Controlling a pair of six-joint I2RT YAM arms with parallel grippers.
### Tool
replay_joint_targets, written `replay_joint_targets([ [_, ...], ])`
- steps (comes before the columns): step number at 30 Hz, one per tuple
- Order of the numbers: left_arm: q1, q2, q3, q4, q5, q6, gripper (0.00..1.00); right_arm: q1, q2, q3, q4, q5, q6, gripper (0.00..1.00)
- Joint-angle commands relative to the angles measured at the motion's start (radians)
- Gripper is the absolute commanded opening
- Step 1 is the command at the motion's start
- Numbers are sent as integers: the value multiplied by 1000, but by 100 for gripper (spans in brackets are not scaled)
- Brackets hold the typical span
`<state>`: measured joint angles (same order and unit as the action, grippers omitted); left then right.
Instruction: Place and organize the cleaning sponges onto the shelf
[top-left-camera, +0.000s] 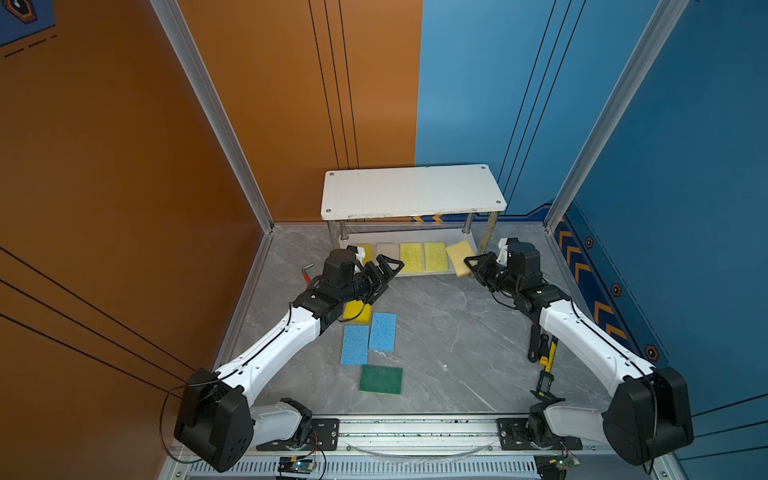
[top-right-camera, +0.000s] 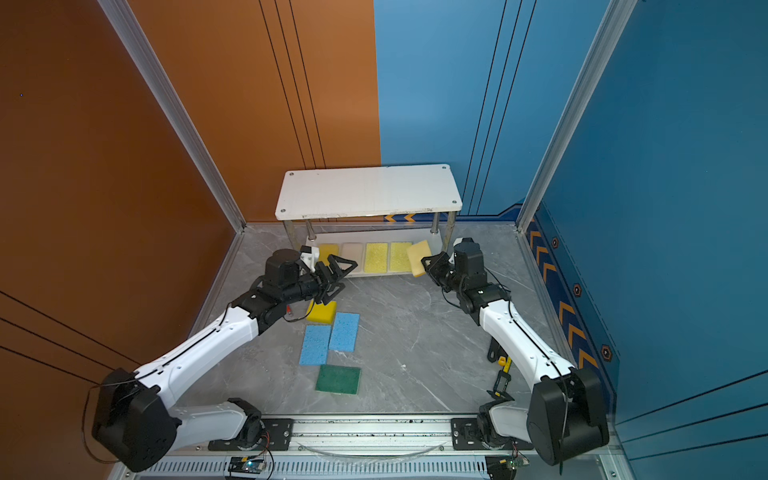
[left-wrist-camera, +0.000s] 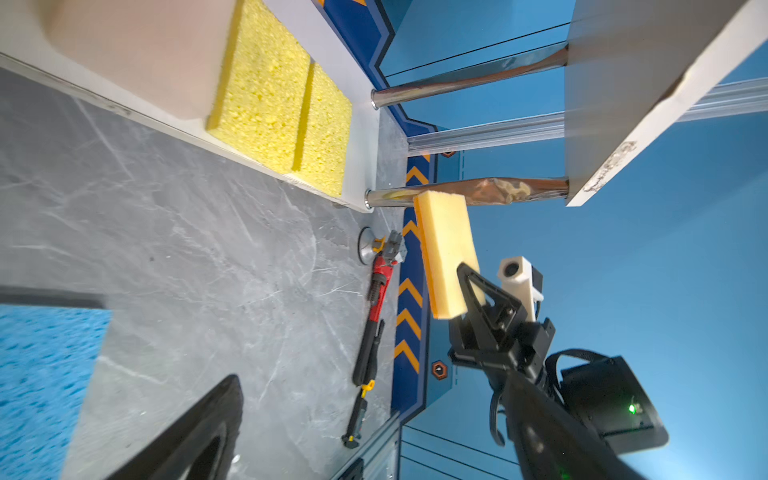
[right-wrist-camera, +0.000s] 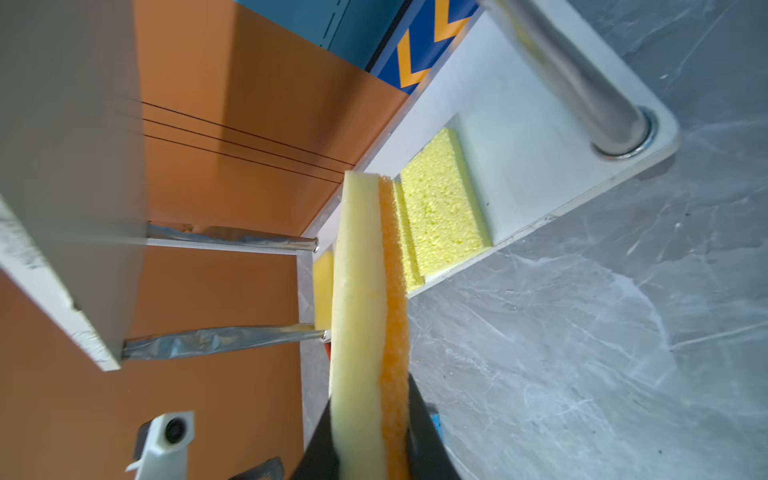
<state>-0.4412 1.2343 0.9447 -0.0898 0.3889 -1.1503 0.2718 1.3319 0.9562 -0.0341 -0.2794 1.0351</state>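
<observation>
Both arms reach low toward the shelf (top-left-camera: 411, 191). The right gripper (top-left-camera: 470, 266) pinches a tilted tan sponge (top-left-camera: 458, 252) at its right end, and the left gripper (top-left-camera: 388, 277) hangs wide open, empty.

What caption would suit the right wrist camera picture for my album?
Black jaws clamp a tan, orange-backed sponge edge-on before the shelf's lower board.

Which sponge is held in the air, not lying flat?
The tan sponge, gripped by the right hand; every other sponge lies flat on the shelf or table.
</observation>
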Motion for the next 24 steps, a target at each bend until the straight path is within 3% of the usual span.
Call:
replay_joint_targets([
  [1,45,-46,-21,-255,-9,133,98,4,47,57,13,85,-65,19],
  [9,116,-151,-104,-296,-5,139,98,5,163,103,38,136,-95,19],
  [24,258,-210,-61,-485,62,238,98,58,294,96,150,309,-22,19],
])
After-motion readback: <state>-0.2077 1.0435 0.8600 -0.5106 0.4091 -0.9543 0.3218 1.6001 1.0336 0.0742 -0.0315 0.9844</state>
